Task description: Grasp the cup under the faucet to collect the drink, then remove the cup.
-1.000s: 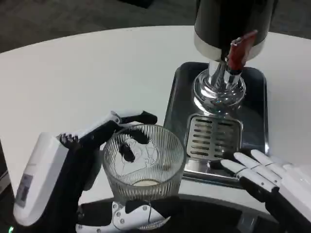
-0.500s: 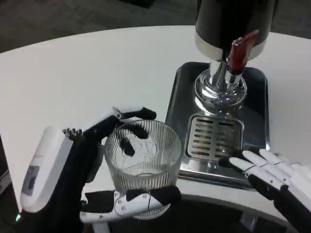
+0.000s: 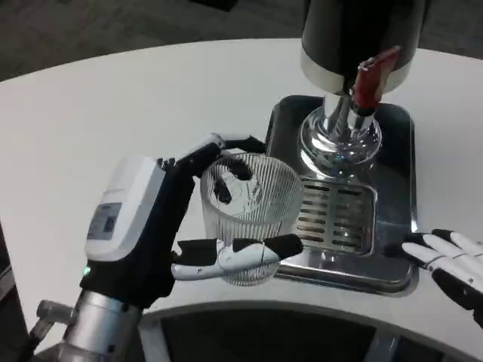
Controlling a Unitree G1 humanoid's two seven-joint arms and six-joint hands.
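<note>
ribbed glass cup (image 3: 250, 219) sits gripped by the left hand (image 3: 162, 226), fingers (image 3: 249, 250) wrapped round; right hand (image 3: 453, 265) fingers spread.

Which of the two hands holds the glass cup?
The left hand: its fingers wrap the ribbed glass cup. The right hand holds nothing, beside the tray.

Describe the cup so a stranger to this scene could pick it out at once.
Start at the tall dark drink dispenser standing on the metal drip tray at the table's right. Just left of the tray's slotted grate, the left robot hand holds the cup. It is the only clear, vertically ribbed glass there.
</note>
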